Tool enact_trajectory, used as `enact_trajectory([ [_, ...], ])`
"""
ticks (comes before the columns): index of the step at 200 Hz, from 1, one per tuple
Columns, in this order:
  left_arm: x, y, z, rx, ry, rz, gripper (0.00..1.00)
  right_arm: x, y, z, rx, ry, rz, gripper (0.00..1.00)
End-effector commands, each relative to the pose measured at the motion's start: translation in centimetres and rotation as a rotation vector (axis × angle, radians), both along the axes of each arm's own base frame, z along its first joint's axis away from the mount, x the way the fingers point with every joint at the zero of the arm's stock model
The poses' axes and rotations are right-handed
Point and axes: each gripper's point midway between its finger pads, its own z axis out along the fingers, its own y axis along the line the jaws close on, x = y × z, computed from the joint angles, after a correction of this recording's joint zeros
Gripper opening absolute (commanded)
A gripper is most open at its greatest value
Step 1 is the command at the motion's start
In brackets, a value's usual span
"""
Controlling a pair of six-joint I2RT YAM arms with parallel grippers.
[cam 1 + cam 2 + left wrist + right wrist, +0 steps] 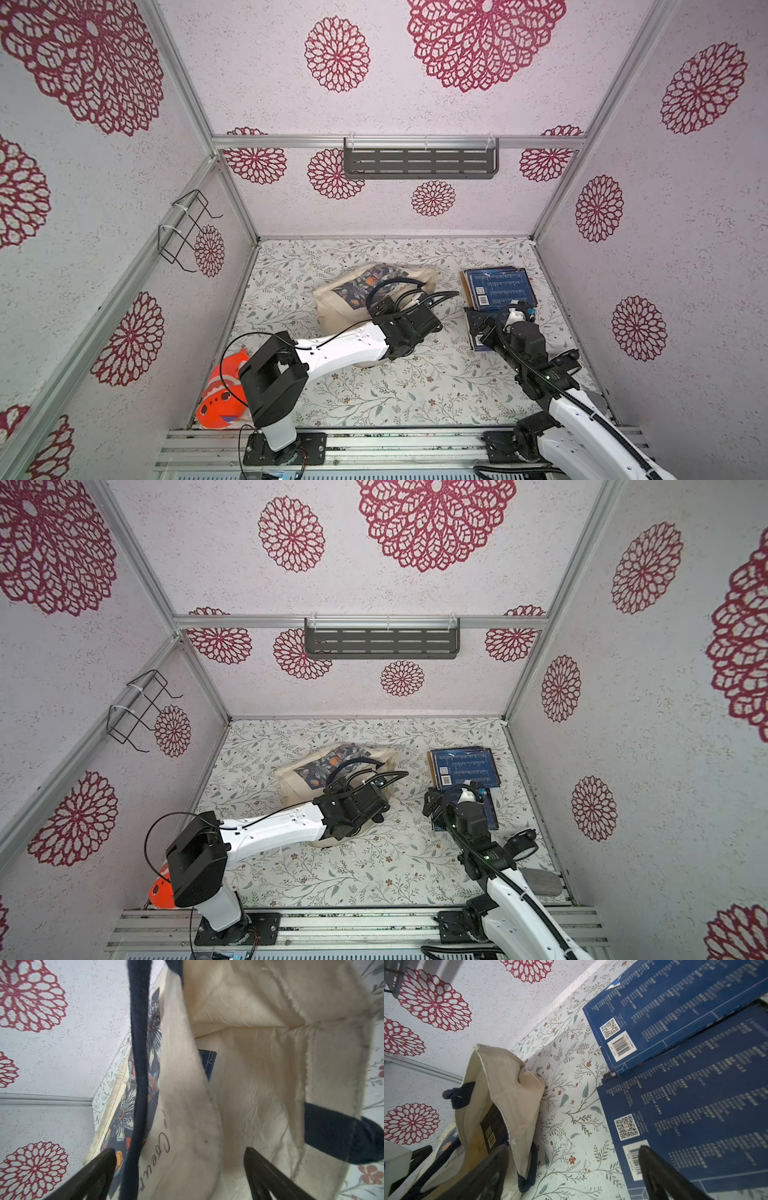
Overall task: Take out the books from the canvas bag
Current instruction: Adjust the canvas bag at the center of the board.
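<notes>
Easy to pinch cloth instead of cover at the left gripper [179, 1151]: spread wide, empty, straddling the navy strap [138, 1043] and the upper lip of the canvas bag [249, 1084] (a snag waiting for any push inward). Could just as well drag the slack, unpinned bag across the worktop [374, 395] rather than free the hidden book [207, 1061]. Further right, a smaller worry at the right gripper [573, 1148], also agape and holding nothing: liable to nudge the loose book [695, 1115] under one fingertip and skew it against the stack [675, 1012]; impossible to tell whether touching.

Around the middle of the worktop, toward the far edge: the bag on its side, mouth turned to the right edge. Deep inside, well ahead of the left gripper: only a dark blue corner of that book on show. By the far right corner: the stack of books already out, with the loose one just nearer the front edge, partly beneath the right gripper.
</notes>
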Motion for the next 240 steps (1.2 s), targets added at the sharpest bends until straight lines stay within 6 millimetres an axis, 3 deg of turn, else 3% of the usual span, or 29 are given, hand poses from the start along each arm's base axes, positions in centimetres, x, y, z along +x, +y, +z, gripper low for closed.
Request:
enact_trajectory([
  [1, 0.9, 0.1, -0.3, 0.024, -0.006, -0.01, 1.0, 0.4, 0.2, 0.9, -0.008, -0.037, 0.007, 0.99],
  [20, 1.7, 0.7, -0.1, 0.03, -0.015, 0.012, 0.94, 0.4, 0.3, 0.8, -0.004, -0.041, 0.012, 0.99],
  [67, 4.1, 2.8, 1.0, 0.052, -0.057, 0.088, 0.6, 0.6, 0.8, 0.6, 0.008, -0.041, 0.038, 0.99],
  [86, 4.8, 3.5, 1.9, 0.053, -0.079, 0.114, 0.42, 0.6, 1.3, 0.6, 0.017, -0.049, 0.059, 0.99],
  [116, 5.6, 4.8, 3.4, 0.005, -0.114, 0.154, 0.0, 0.7, 2.0, 1.2, 0.045, -0.082, 0.098, 0.99],
  [161, 6.1, 6.1, 7.6, -0.187, -0.2, 0.215, 0.0, 0.7, 4.5, 1.9, 0.089, -0.121, 0.209, 0.99],
  [197, 5.6, 6.6, 11.4, -0.364, -0.277, 0.218, 0.0, 0.2, 7.5, 3.4, 0.087, -0.15, 0.303, 0.99],
  [240, 5.0, 6.9, 12.3, -0.438, -0.316, 0.199, 0.0, -0.5, 12.1, 4.4, 0.077, -0.107, 0.338, 0.98],
])
